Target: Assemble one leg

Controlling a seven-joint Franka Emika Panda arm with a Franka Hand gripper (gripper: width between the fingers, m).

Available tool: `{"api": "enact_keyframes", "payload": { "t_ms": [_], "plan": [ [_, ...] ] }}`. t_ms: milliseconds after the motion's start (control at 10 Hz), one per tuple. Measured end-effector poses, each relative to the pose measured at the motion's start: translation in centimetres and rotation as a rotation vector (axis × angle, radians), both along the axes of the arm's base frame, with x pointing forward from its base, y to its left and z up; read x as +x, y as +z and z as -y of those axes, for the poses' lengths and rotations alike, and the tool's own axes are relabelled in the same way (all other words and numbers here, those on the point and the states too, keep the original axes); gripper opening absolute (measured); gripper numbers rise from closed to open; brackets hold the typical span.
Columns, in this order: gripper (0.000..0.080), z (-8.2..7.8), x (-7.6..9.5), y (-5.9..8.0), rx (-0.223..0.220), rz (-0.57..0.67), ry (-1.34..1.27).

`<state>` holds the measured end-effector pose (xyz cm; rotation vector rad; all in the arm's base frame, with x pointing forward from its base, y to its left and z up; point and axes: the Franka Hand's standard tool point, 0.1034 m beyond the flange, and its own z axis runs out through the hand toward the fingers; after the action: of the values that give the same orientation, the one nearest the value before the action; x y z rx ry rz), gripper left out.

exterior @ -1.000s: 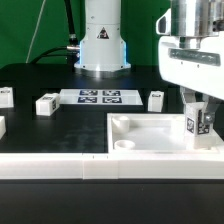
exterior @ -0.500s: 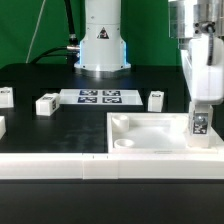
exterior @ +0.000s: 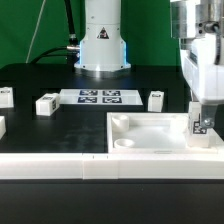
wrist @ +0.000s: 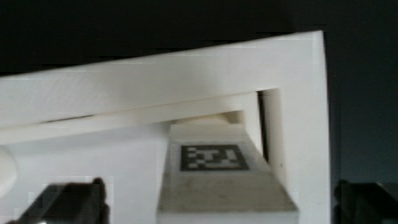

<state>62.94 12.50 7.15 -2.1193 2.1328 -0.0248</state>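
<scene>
Largest first: black table (exterior: pixel 40 140), carrying the big white square panel (exterior: pixel 150 132) at the near edge, raised rim up, a round socket (exterior: pixel 124 144) visible at its near corner on the exterior view's left. Lying flat, presumably so sockets face upward to receive legs. Behind it, fixed flat toward the robot base, the marker board (exterior: pixel 100 97).

Above the panel's corner on the exterior view's right, the gripper (exterior: pixel 203 105), pointing straight down. Between its fingers, one leg (exterior: pixel 200 123), upright, tag facing outward, lower end down inside the panel's corner; in the wrist view the same leg (wrist: pixel 217 170) standing against the corner where two rim walls meet. Standing vertical, probably so its end meets the corner socket squarely. Jaws open at the leg's sides, judging by dark fingertips clear of it.

Smaller still: spare legs lying loose, well apart — one (exterior: pixel 47 104) beside the marker board, one (exterior: pixel 156 99) on its other side, two more at the exterior view's left edge.
</scene>
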Motion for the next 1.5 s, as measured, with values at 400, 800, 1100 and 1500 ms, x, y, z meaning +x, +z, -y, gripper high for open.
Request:
{"api": "enact_keyframes", "payload": {
  "t_ms": [400, 800, 1100, 1500],
  "plan": [
    [0.0649, -0.06, 0.15, 0.14, -0.047, 0.039, 0.428],
    [0.0649, 0.12, 0.28, 0.19, -0.106, 0.078, 0.879],
    [0.0649, 0.14, 0.31, 0.20, -0.157, 0.094, 1.195],
    [0.0649, 0.76, 0.38, 0.16, -0.183, 0.095, 1.343]
  ]
}}
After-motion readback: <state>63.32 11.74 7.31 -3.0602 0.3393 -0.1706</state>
